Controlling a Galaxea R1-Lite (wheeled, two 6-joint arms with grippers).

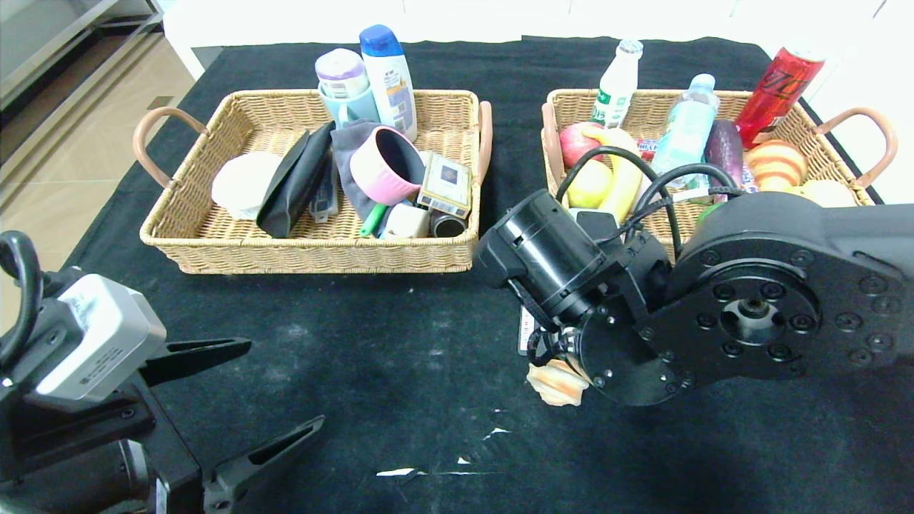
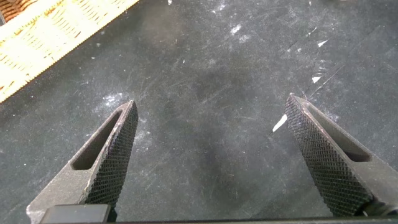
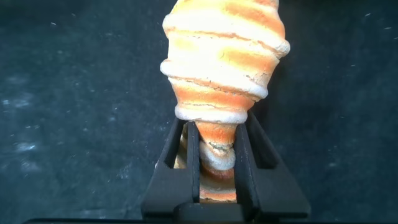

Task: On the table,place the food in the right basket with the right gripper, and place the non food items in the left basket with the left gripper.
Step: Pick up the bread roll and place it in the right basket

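A ridged orange-and-cream bread roll (image 3: 224, 56) is clamped by its narrow end between the fingers of my right gripper (image 3: 216, 134). In the head view the roll (image 1: 557, 382) peeks out under the right wrist, low over the black table (image 1: 400, 343), in front of the right basket (image 1: 643, 100). That basket holds a banana (image 1: 625, 178) and a water bottle (image 1: 685, 128). The left basket (image 1: 307, 257) holds a pink saucepan (image 1: 382, 168), a black glasses case (image 1: 293, 182) and a card box (image 1: 445, 184). My left gripper (image 1: 285, 383) hangs open at the near left, and between its fingers (image 2: 211, 102) is only bare cloth.
Another striped roll (image 1: 776, 163), a red can (image 1: 782, 82), an apple (image 1: 575, 143) and a white bottle (image 1: 618, 82) crowd the right basket. Shampoo (image 1: 389, 78) and a cup (image 1: 346, 89) stand at the left basket's back. White scraps (image 1: 400, 471) lie on the near cloth.
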